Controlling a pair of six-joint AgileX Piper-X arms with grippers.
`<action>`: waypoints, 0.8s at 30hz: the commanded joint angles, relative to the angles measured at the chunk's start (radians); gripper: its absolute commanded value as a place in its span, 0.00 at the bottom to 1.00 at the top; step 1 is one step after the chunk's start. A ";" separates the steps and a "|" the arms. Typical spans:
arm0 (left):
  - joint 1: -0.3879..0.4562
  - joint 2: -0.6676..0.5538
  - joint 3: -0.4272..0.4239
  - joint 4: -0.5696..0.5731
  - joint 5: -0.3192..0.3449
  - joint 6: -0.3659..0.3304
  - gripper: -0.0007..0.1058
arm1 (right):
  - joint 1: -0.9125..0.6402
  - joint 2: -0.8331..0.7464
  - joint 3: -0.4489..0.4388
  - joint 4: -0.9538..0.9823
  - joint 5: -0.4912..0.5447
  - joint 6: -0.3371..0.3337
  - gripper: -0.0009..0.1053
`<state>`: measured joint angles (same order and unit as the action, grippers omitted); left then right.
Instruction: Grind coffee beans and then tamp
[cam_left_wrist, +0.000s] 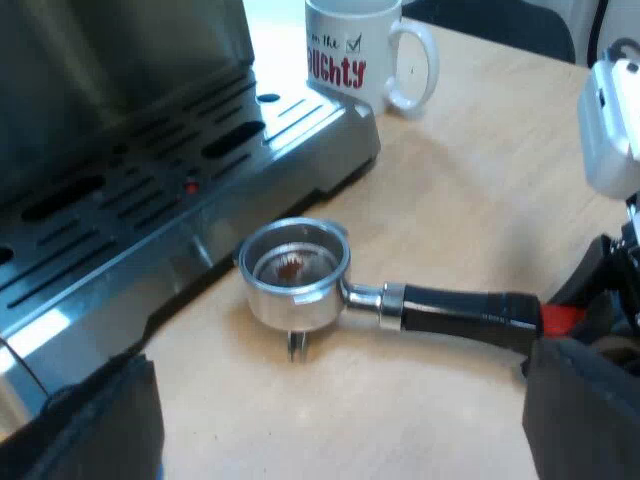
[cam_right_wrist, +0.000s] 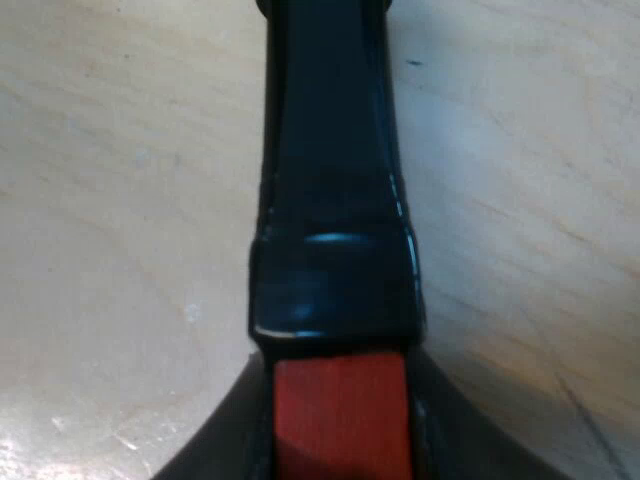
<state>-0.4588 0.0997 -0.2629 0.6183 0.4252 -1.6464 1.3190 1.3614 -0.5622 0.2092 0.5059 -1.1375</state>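
Observation:
The metal holder (cam_left_wrist: 297, 272) lies on the wooden table beside the espresso machine's drip tray (cam_left_wrist: 150, 190). Its basket faces up with a trace of brown in it. Its dark handle (cam_left_wrist: 465, 308) runs away from the machine and ends in red (cam_left_wrist: 560, 318). My right gripper (cam_left_wrist: 592, 300) is at that red end. In the right wrist view the handle (cam_right_wrist: 330, 200) is seen close up, and my right gripper (cam_right_wrist: 340, 440) has a finger pressed on each side of the red end (cam_right_wrist: 340, 410). My left gripper (cam_left_wrist: 345, 400) hangs open over the table near the holder, nothing between its fingers.
A white mug (cam_left_wrist: 355, 50) with red lettering stands at the corner of the machine's drip tray. Bare wooden table (cam_left_wrist: 480, 180) lies between the mug and the holder.

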 joint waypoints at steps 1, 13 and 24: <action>-0.004 -0.004 -0.002 -0.018 -0.019 -0.001 0.83 | 0.000 0.000 -0.005 -0.027 0.030 -0.012 0.01; -0.004 -0.004 -0.002 -0.018 -0.034 -0.001 0.83 | 0.000 0.000 -0.005 -0.018 0.006 -0.012 0.14; -0.004 -0.004 -0.002 -0.018 -0.032 -0.004 0.83 | 0.000 0.000 -0.005 0.026 0.006 -0.010 0.55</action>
<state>-0.4588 0.1015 -0.2627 0.6183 0.4022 -1.6464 1.3190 1.3643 -0.5640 0.2294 0.5022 -1.1375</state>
